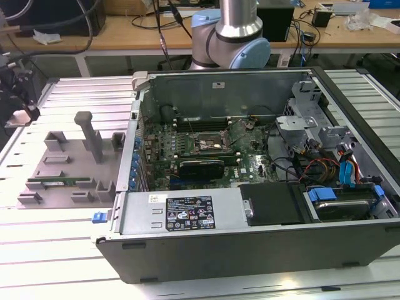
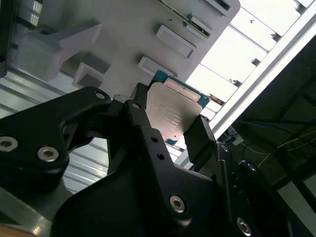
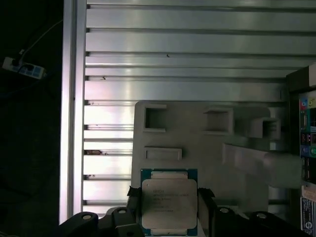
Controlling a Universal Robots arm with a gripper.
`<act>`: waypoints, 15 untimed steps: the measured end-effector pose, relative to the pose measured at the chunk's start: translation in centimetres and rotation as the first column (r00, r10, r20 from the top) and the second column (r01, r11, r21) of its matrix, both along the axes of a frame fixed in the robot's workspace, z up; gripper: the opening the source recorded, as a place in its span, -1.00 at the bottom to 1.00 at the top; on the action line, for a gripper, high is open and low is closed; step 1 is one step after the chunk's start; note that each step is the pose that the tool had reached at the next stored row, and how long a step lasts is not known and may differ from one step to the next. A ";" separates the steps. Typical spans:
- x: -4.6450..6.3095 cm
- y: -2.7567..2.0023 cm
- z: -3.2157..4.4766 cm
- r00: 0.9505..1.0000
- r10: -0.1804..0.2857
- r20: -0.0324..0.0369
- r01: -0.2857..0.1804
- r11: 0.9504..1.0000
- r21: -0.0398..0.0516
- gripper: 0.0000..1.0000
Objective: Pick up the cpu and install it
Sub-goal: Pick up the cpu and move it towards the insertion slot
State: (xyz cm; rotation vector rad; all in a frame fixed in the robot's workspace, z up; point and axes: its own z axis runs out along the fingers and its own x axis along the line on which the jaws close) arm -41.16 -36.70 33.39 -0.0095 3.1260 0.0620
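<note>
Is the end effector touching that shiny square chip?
Touching. In the first wrist view the fingers of the end effector press against opposite edges of the cpu, with no gap.

cpu (image 3: 168,205): several lines of fine print on the metal top in the first wrist view, too small to read.
black sticker (image 1: 187,214): on the power supply (image 1: 134,220) in the exterior view; white print and small marks, none legible.
white sticker (image 1: 152,199): just beside the black sticker; its print cannot be made out.
readable text: none.
</note>
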 end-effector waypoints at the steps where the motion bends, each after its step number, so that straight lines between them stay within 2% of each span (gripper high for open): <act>1: 0.0 0.02 0.41 1.000 0.000 0.000 0.000 1.000 0.000 0.09; 5: 0.0 0.10 1.63 1.000 0.000 0.000 0.000 1.000 0.000 0.09; 6: 0.0 0.15 2.24 1.000 0.000 0.000 0.000 1.000 0.000 0.09; 15: 0.0 0.34 5.38 1.000 0.000 0.000 0.000 1.000 0.000 0.09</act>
